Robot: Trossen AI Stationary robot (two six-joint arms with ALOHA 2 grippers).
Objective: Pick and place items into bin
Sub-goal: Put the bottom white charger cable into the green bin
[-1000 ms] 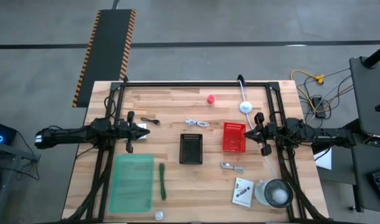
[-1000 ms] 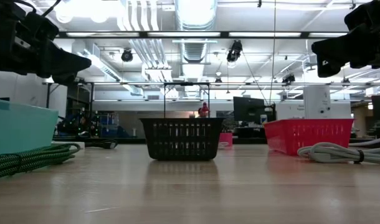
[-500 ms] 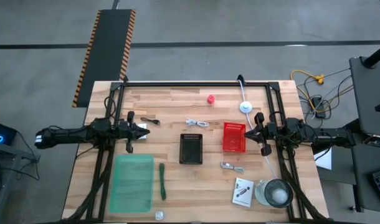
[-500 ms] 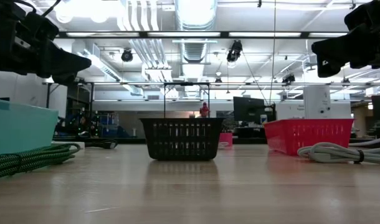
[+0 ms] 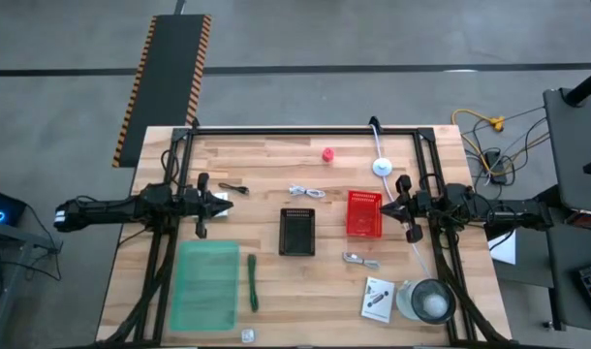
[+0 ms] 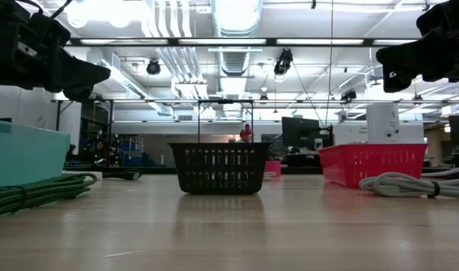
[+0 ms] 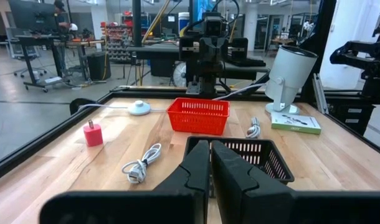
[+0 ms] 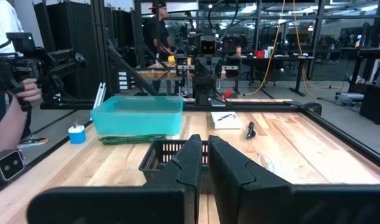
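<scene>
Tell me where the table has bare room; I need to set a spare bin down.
Bare wood lies between the black basket and the green strip, running down to the near edge, and along the far edge left of the red knob. It is crowded around the red bin, metal piece and printed card.

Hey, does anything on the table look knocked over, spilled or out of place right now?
Nothing stands out. The black basket, red basket and teal bin sit upright, and the loose items lie scattered flat on the table.
</scene>
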